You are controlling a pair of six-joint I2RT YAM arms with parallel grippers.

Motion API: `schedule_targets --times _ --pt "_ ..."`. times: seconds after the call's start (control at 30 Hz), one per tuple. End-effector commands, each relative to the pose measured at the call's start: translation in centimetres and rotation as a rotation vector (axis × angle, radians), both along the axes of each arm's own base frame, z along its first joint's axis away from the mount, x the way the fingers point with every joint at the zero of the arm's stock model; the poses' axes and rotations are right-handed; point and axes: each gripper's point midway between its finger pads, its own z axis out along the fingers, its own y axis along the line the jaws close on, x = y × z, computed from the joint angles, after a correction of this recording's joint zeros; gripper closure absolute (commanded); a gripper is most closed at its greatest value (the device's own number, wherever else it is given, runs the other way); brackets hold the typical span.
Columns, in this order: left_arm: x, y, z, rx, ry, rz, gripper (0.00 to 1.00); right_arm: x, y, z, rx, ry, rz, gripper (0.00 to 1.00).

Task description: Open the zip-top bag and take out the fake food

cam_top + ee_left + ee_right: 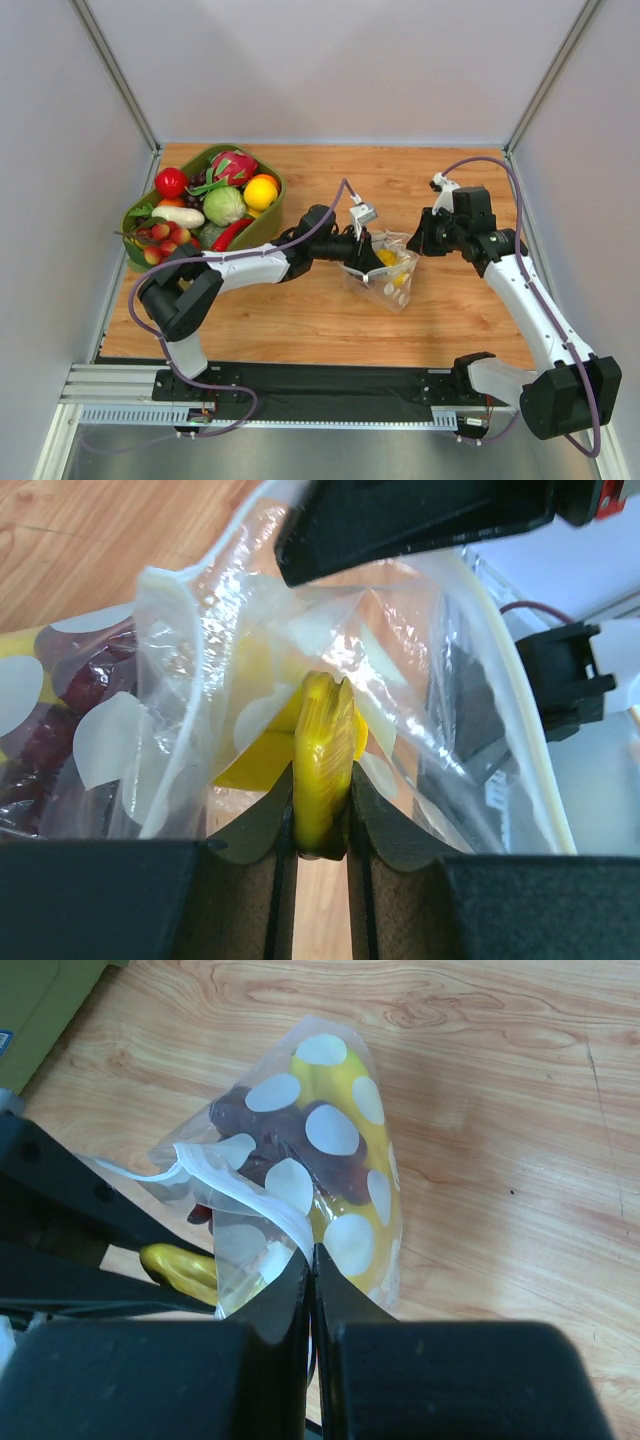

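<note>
Jaws: left gripper (322,780) clamps yellow plastic banana (323,735) inside clear polka-dot zip-top bag (340,1150); right gripper (312,1260) pinches its rim. Olive-green bin (262,228) well apart.

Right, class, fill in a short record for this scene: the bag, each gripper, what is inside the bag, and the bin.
Bag: clear dotted bag, mouth open
Left gripper: shut on a yellow toy fruit at the bag's mouth
Right gripper: pinching the bag's zip edge
Inside the bag: dark grapes, another yellow fruit
Bin: green bin, full of toy produce, left of the bag and not touching it
</note>
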Motion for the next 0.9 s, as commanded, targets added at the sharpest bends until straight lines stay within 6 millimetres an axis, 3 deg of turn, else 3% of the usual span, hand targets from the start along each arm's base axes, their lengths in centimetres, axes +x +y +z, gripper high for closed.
schedule_targets --times 0.0,0.27,0.37,0.43,0.47,0.5,0.6,0.87 --pt "0.2 -0.4 6.8 -0.205 -0.080 -0.042 1.00 0.0 0.1 0.3 0.004 -0.026 0.029 1.00" --pt "1.8 0.2 8.4 -0.252 -0.079 -0.010 1.00 -1.0 0.8 1.4 0.016 -0.062 0.114 1.00" --pt "2.6 0.6 7.9 -0.245 -0.068 0.004 1.00 -1.3 0.6 1.4 0.005 -0.068 0.114 0.99" --pt "2.8 0.6 7.3 -0.231 -0.063 0.005 1.00 -1.3 0.6 1.9 0.007 -0.082 0.112 0.88" --pt "2.8 0.6 6.9 -0.219 -0.057 0.004 1.00 -1.4 0.7 2.1 0.014 -0.088 0.118 0.78" --pt "2.8 0.5 6.5 -0.210 -0.049 0.003 1.00 -1.4 0.8 2.6 0.022 -0.110 0.121 0.62" --pt "3.3 0.5 6.0 -0.200 -0.023 0.022 1.00 -1.6 1.1 3.6 0.040 -0.151 0.138 0.45" --pt "6.2 1.3 4.7 -0.074 0.089 0.161 1.00 -4.4 4.0 4.0 0.115 -0.206 0.301 0.26"
